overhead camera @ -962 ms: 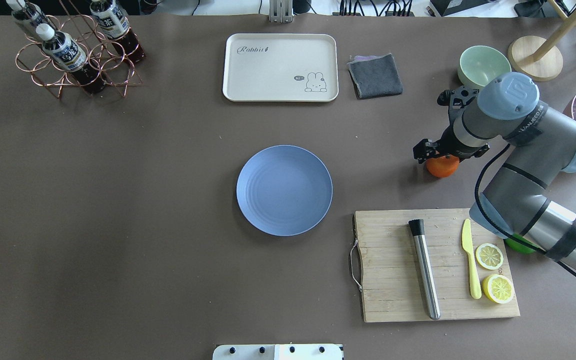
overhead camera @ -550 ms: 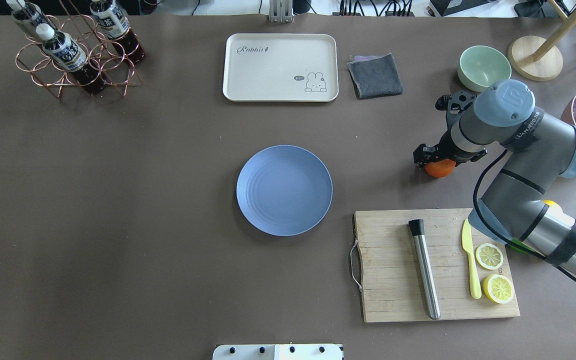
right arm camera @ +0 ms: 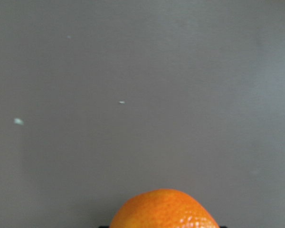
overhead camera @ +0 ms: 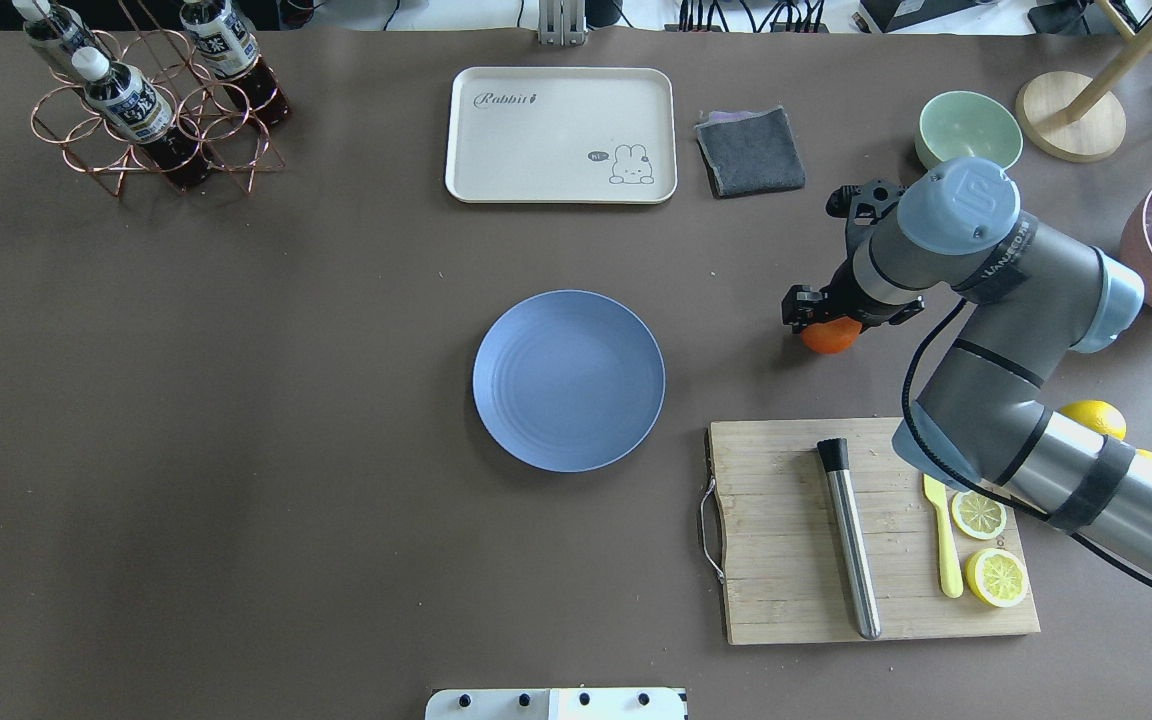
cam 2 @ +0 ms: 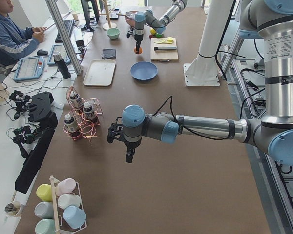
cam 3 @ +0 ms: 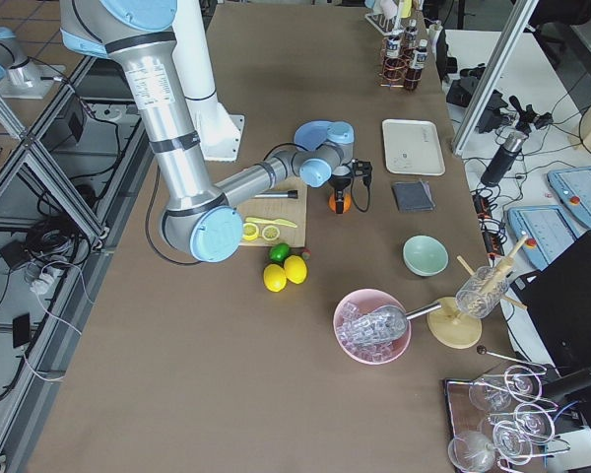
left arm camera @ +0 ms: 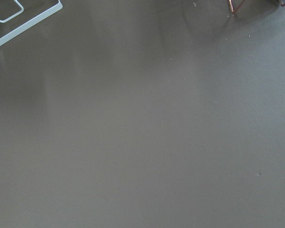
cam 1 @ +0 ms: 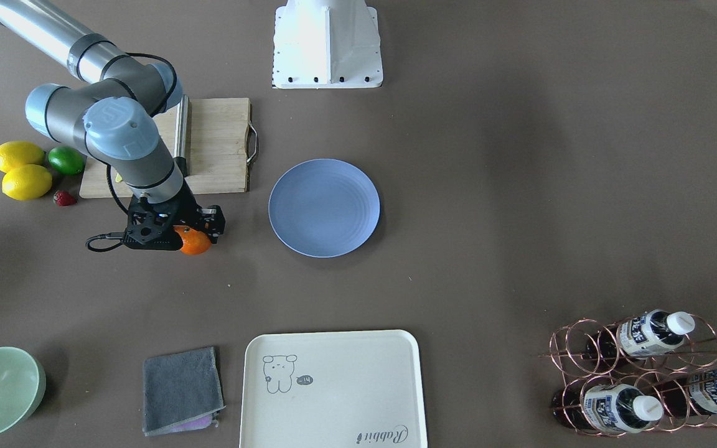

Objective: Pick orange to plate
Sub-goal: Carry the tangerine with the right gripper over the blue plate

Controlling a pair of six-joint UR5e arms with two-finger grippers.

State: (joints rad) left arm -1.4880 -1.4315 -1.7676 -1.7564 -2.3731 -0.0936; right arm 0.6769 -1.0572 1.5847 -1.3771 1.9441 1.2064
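Overhead exterior view shows the right arm reaching in from the right side, its right end effector (overhead camera: 826, 322) pointing down and clasped on the orange (overhead camera: 832, 338), with dark fingers (overhead camera: 798, 305) pressed against the fruit's sides and only its lower half showing beneath them. Right wrist view has the fruit's rounded top at the bottom edge against the bare brown surface (overhead camera: 286, 450). Whether the fruit hangs clear of the surface or touches it I cannot tell. It sits well apart from the plate (overhead camera: 568, 380), off to that plate's right in this view, beyond the far edge of the wooden cutting board (overhead camera: 786, 540) and nearer than the folded grey cloth (overhead camera: 750, 150). The blue plate lies flat near the middle of the surface. On the board rest a metal rod (overhead camera: 851, 545), a yellow knife (overhead camera: 946, 560) and two lemon halves (overhead camera: 979, 513). The cream tray (overhead camera: 561, 135) and the pale green bowl (overhead camera: 969, 128) stand along the far edge. Exterior front-facing view adds two whole lemons (cam 1: 17, 155), a lime (cam 1: 66, 160) and a strawberry (cam 1: 64, 198) just beside the board. The left end effector (cam 2: 129, 156) appears only in the exterior left view, held above bare surface near the bottle rack (cam 2: 83, 119); whether it is wide or narrow I cannot tell
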